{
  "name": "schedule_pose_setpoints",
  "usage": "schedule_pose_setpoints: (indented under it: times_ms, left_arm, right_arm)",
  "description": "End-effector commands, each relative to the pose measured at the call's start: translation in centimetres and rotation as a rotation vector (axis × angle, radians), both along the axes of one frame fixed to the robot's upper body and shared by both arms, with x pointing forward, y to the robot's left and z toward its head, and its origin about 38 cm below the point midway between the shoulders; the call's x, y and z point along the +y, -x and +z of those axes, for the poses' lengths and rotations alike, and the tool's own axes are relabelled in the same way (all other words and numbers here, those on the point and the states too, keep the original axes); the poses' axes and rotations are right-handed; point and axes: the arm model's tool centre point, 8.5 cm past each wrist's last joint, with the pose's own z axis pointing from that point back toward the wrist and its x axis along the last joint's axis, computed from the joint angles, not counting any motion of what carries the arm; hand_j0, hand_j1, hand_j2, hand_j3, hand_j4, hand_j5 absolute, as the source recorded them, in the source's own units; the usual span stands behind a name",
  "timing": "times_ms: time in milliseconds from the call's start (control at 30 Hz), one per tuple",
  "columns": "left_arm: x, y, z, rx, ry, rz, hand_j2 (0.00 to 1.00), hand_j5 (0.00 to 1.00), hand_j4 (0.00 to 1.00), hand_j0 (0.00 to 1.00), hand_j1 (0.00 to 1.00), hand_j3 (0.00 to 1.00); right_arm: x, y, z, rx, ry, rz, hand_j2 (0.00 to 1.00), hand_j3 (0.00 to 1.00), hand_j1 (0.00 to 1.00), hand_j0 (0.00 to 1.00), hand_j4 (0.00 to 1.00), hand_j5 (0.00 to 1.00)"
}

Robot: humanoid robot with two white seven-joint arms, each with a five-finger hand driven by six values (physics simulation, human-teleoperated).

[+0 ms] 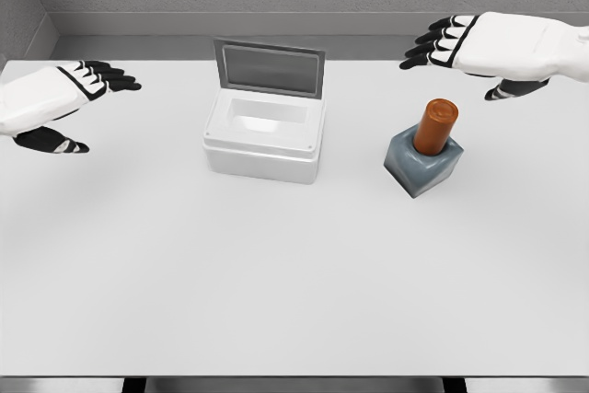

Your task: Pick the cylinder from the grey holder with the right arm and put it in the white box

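Head view: cylinder (pixel 435 126) sits tilted in the holder (pixel 421 162) on the surface (pixel 294 273), right of the box (pixel 264 135), whose lid is up. Right robot hand (pixel 451 41) hovers behind and above it, fingers spread, holding nothing; left robot hand (pixel 87 80) idles far left, also empty and relaxed. Cylinder looks rigid, smooth, probably light and a bit slippery, so wrap the exposed upper half and pull along its tilt.

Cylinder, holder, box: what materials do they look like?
Render, so look only. Cylinder: orange-brown, maybe wood or plastic, slight shine. Grey holder: glossy blue-grey, stone or cast plastic, soft bevelled edges. White box: smooth white plastic, faint sheen, grey-lined lid.
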Motion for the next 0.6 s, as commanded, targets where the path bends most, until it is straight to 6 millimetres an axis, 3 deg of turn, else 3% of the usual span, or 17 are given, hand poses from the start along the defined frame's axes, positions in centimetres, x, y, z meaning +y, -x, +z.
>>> schedule_pose_setpoints:
  times_ms: [0,233,267,300,467,567]
  left_arm:
    - [0.0,0.0,0.0,0.003,0.006,0.001,1.00,1.00,1.00,1.00,1.00,1.00]
    - [0.0,0.1,-0.1,0.006,0.006,0.001,1.00,1.00,1.00,1.00,1.00,1.00]
    - [0.0,0.0,-0.2,0.006,0.007,0.000,1.00,1.00,1.00,1.00,1.00,1.00]
    - [0.0,0.0,-0.2,0.006,0.007,0.000,1.00,1.00,1.00,1.00,1.00,1.00]
    - [0.0,0.0,-0.2,0.006,0.005,0.000,1.00,1.00,1.00,1.00,1.00,1.00]
    - [0.0,0.0,-0.2,0.006,0.005,0.000,1.00,1.00,1.00,1.00,1.00,1.00]
  right_arm:
    - [0.0,0.0,0.1,0.001,-0.005,-0.003,1.00,1.00,1.00,1.00,1.00,1.00]
    - [-1.3,-0.6,-0.1,0.014,-0.019,-0.042,1.00,1.00,1.00,1.00,1.00,1.00]
    - [-1.9,-0.3,-1.4,0.047,-0.001,-0.056,1.00,1.00,1.00,1.00,1.00,1.00]
    - [-2.2,-0.2,-1.5,0.049,0.005,-0.061,1.00,1.00,1.00,1.00,1.00,1.00]
    - [-2.7,-0.3,0.2,0.009,-0.015,-0.074,1.00,1.00,1.00,1.00,1.00,1.00]
    - [-2.1,-0.3,-0.3,0.019,-0.001,-0.061,1.00,1.00,1.00,1.00,1.00,1.00]
